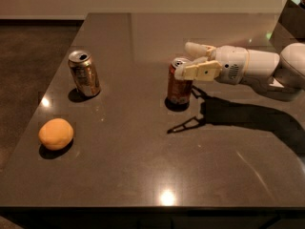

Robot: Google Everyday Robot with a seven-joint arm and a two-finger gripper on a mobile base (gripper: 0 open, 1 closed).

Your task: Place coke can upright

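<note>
The coke can (178, 87), red with a silver top, stands upright on the dark table (143, 166) right of the middle. My gripper (186, 59) reaches in from the right at the height of the can's top. Its fingers are spread apart. The near finger (198, 71) lies across the can's upper right edge and the far finger (198, 47) is behind the can. The can rests on the table on its own base.
A gold-brown metallic can (84, 73) stands upright at the left. An orange (56, 133) lies at the front left near the table's edge. My white arm (267, 70) stretches over the right side and casts a shadow on the table.
</note>
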